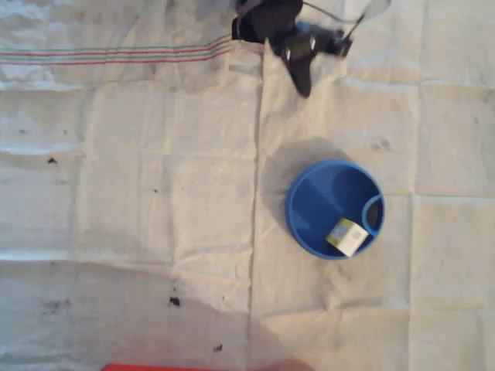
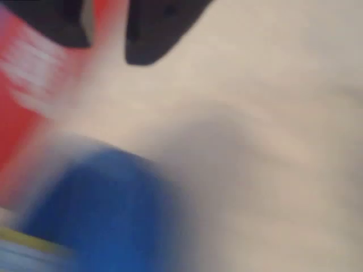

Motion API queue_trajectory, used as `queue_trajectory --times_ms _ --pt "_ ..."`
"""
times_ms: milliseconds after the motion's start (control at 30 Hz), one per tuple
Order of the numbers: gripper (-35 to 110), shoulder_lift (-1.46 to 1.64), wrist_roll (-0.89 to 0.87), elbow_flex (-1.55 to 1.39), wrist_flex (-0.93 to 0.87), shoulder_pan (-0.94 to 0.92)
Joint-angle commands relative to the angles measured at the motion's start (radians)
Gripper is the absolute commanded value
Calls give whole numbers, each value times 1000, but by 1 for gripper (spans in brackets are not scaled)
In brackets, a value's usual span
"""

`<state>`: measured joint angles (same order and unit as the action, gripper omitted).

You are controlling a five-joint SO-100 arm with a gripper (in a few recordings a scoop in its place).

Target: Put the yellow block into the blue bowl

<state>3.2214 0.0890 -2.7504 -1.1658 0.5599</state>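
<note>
The blue bowl (image 1: 321, 197) stands on the cloth right of centre in the overhead view, its loop handle on the right side. Inside it, against the lower right wall, lies the yellow block (image 1: 346, 236) with its white labelled face up. My black gripper (image 1: 302, 79) hangs near the top edge, well above the bowl in the picture and apart from it. The wrist view is blurred by motion. There my gripper (image 2: 108, 39) shows two dark fingers (image 2: 161, 28) with a gap and nothing between them, the bowl (image 2: 102, 209) is at lower left, and a yellow streak of the block (image 2: 31, 239) runs beside it.
A creased white cloth (image 1: 139, 193) with dark specks covers the table; red and green stripes run across its upper left. A red object (image 1: 193, 367) lies at the bottom edge, and a red blur (image 2: 17, 107) fills the wrist view's left side.
</note>
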Motion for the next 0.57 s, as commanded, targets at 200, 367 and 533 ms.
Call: queue_trajectory --times_ms 200,367,533 --pt "0 43 -14 -66 -60 5" --pt "0 43 -14 -138 -52 2" --pt "0 43 -14 -196 -51 2"
